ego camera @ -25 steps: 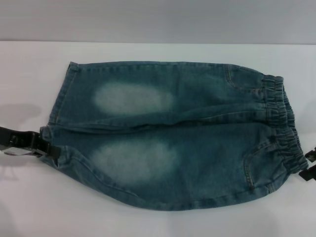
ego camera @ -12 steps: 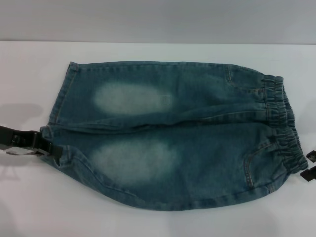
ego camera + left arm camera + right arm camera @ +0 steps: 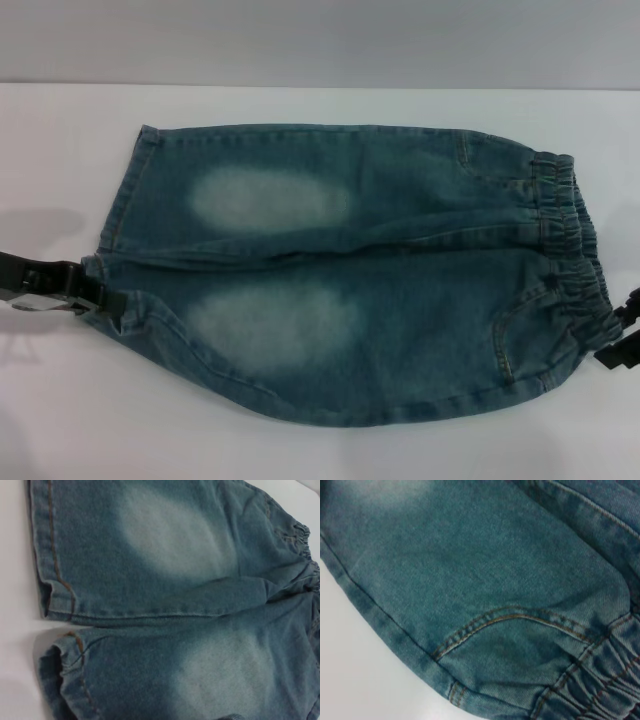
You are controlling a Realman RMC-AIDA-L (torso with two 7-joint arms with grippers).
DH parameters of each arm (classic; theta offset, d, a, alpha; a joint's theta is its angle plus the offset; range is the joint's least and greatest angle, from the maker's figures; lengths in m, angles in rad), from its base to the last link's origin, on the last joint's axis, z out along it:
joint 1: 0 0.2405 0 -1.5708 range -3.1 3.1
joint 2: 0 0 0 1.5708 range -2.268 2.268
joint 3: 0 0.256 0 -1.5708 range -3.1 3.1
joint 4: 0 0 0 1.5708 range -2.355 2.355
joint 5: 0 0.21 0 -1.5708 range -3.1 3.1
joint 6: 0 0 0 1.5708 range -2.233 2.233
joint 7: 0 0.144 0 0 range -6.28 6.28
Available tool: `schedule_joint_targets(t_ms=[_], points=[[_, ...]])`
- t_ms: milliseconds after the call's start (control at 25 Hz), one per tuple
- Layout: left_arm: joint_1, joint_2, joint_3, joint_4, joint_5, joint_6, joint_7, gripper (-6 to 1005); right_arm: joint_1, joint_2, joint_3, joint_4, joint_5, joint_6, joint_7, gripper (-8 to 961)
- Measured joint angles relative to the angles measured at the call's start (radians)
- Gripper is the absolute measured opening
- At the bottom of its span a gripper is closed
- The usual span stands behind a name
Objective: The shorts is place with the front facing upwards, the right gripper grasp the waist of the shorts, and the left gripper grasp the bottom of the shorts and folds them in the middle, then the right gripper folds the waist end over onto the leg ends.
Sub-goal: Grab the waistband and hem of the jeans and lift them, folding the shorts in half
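A white table [image 3: 320, 450] fills most of the head view. Behind it, at the far side, there is a plain grey wall [image 3: 320, 40].

The shorts [image 3: 400, 300] lie flat on the table, in the middle, with the front facing up. Their long side runs from left to right. The waist of the shorts [image 3: 572, 255] points to the right. It is all puckered up in little folds. The bottom of the shorts [image 3: 125, 200] points to the left, with two straight leg openings. One leg is far and one leg is near. Each leg has a pale oval patch on it. A curved pocket seam [image 3: 510, 620] sits close to the waist on the near leg.

The left gripper [image 3: 100, 297] is at the left, low on the table. It touches the hem of the near leg. Its jaws look pinched on that hem, which bunches up a bit there.

The right gripper [image 3: 622, 338] is at the right edge, just beside the near corner of the waist. Only a small black bit of it shows, so you cannot tell if its jaws are apart or together.
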Motion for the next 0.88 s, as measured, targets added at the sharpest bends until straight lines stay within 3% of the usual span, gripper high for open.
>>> schedule_joint_targets(t_ms=[400, 640, 880], points=[[0.002, 0.000, 0.000, 0.000, 0.000, 0.000, 0.002, 2, -0.001, 0.007, 0.000, -0.026, 0.038, -0.008, -0.010, 558], [0.002, 0.000, 0.000, -0.001, 0.000, 0.004, 0.002, 2, -0.010, 0.026, -0.003, -0.055, 0.043, -0.016, -0.041, 535], [0.000, 0.000, -0.008, -0.002, -0.001, 0.008, 0.002, 2, -0.012, 0.028, -0.012, -0.051, 0.042, -0.016, -0.048, 311]])
